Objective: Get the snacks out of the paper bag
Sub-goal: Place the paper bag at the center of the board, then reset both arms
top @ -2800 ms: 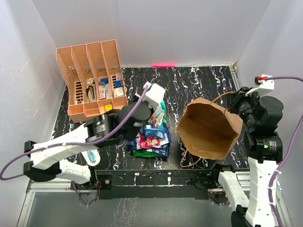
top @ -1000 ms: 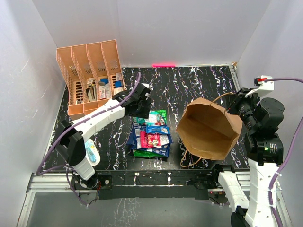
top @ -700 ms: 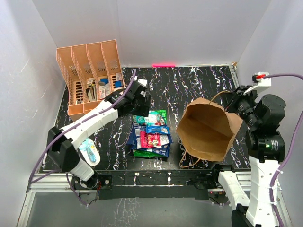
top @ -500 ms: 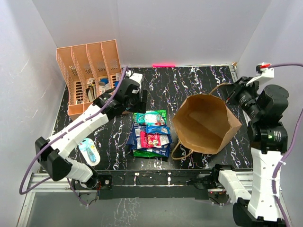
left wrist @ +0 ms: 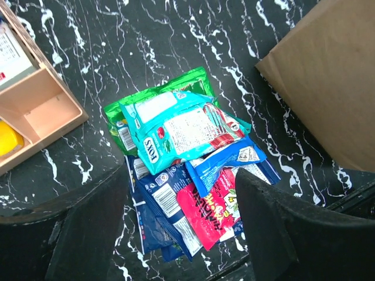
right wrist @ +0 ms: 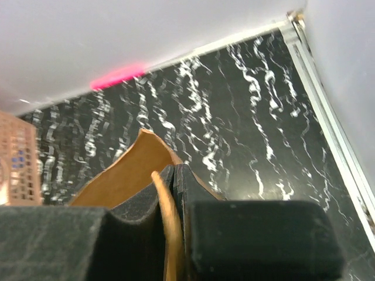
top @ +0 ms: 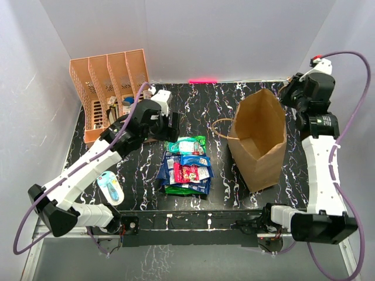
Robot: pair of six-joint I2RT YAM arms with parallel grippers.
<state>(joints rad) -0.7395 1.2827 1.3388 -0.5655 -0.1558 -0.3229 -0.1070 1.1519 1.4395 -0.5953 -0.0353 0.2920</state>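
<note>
The right gripper [right wrist: 174,175] is seen clamped on the paper bag [right wrist: 126,170] only in its wrist view; the snacks [left wrist: 170,126] are piled under the left gripper [left wrist: 181,173], which is spread wide and empty.

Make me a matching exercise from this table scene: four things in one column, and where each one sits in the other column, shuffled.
Things:
1. paper bag
2. snack packets
3. peach-orange file organiser
4. light-blue oval gadget

Places:
A. far-left corner of the table
B. heaped mid-table
C. near-left part of the table
D. right side, handle pinched in the jaws of the right gripper

Pairs: 1-D, 2-B, 3-A, 4-C
</note>
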